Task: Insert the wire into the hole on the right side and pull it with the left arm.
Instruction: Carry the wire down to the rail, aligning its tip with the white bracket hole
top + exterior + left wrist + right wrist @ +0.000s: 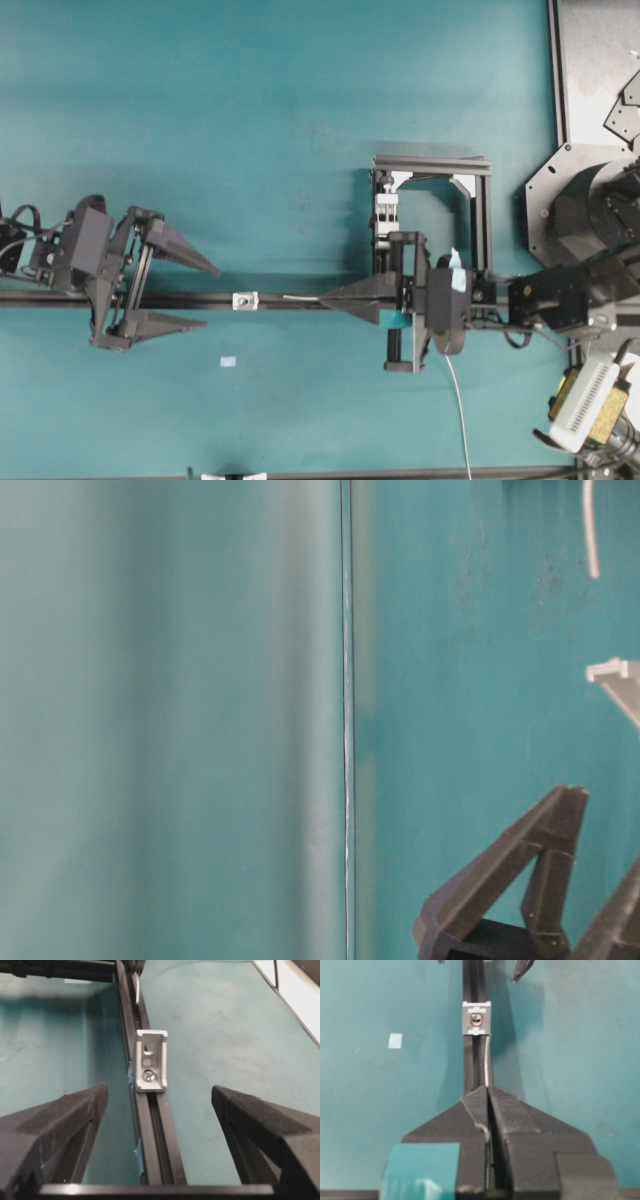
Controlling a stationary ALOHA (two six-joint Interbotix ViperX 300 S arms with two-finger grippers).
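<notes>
**Wire lined up, not yet through the hole**

On the left of the overhead view, the left hand (205,295) waits with its fingers spread wide, straddling the black rail (60,298) on the teal surface (250,120) and holding nothing. Just beyond it on the rail sits the small silver bracket (245,299), whose hole (477,1019) faces the right hand. Further right, the wire (300,297) juts out from the tip of the right hand (325,297), which is clamped tight on it. The wire's free end stops near the bracket, apparently short of the opening. So the grasp and rough alignment look done; insertion and the left-side pull remain.
</notes>
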